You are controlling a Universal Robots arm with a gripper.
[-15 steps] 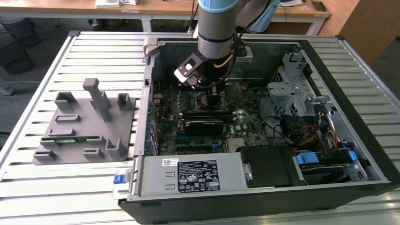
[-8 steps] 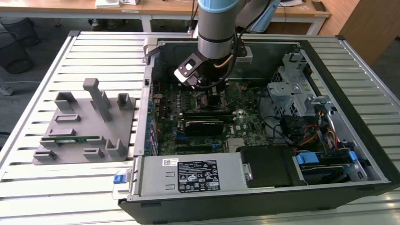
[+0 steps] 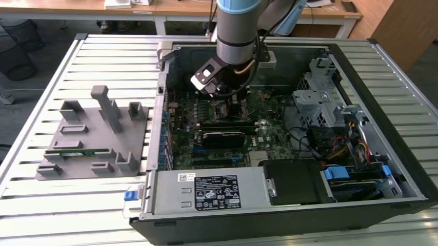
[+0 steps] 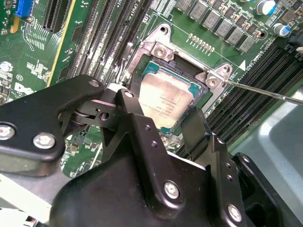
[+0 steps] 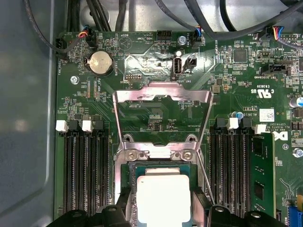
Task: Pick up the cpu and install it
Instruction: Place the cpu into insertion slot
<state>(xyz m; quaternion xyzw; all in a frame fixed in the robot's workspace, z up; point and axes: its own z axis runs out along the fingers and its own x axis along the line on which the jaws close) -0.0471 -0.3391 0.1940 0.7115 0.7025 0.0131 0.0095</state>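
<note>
In the upper centre of the exterior view, the arm reaches down into the open computer case [image 3: 393, 110] on the slatted table [image 3: 102, 61], its gripper [image 3: 222, 95] over the motherboard [image 3: 270, 130]. In both wrist views the cpu [image 5: 163, 196] [image 4: 165, 94] lies flat in its socket [image 5: 156, 154], the load plate [image 5: 163, 95] swung up. The jaws are open at its two opposite edges.

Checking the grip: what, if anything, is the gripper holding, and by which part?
Nothing; the small flat square cpu with a silvery top lies between the open jaws of the black gripper, at the metal-framed socket.
</note>
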